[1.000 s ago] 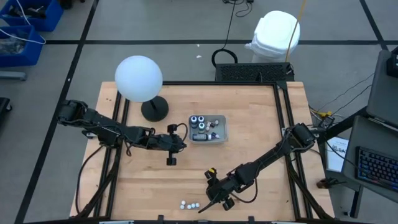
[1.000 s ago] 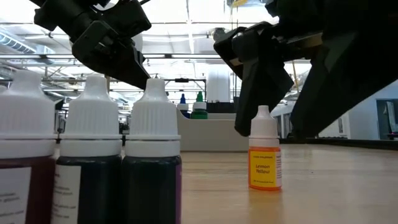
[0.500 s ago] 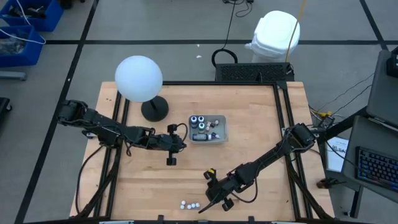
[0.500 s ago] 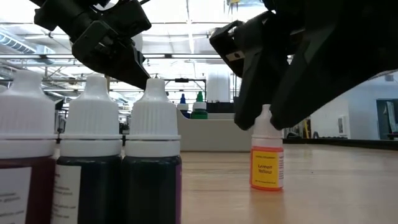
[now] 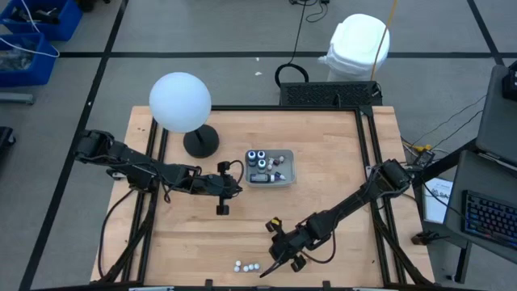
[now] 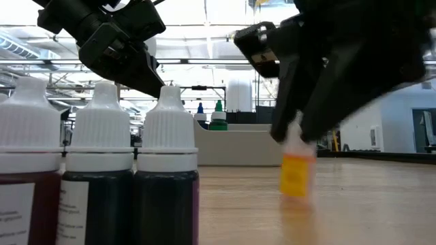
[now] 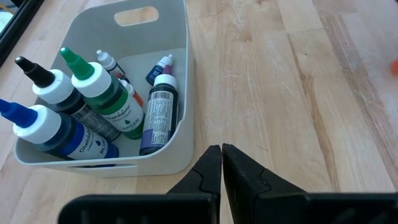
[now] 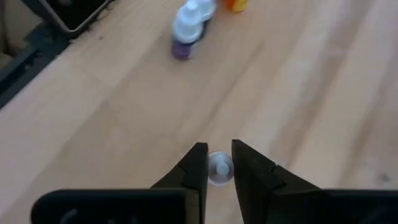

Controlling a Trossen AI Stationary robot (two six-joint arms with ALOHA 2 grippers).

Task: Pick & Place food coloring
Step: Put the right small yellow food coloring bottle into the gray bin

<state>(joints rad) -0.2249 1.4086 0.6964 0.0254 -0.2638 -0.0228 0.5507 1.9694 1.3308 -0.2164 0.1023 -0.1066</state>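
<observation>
- Right end effector [image 8: 217,169] has just pinched shut on the small yellow white-capped food-coloring bottle [image 6: 295,170], tipping it off the wooden counter [image 5: 339,162]: pick secured.
- Left end effector [image 7: 221,163] waits, fingers together, beside the pale plastic tray [image 7: 168,81].

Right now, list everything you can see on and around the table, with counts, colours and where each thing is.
yellow bottle: one, white cap, near the table's front edge, gripped at the cap.
small bottles: five in a cluster, white caps, mostly dark bodies, at the front edge.
tray: one, pale, mid-table, holding several bottles.
lamp: one, white globe on a dark base, back left.
table: one, light wood.
white bin: one, on the floor behind the table.
left gripper: shut, empty, just left of the tray.
right gripper: closed on the yellow bottle's cap.
</observation>
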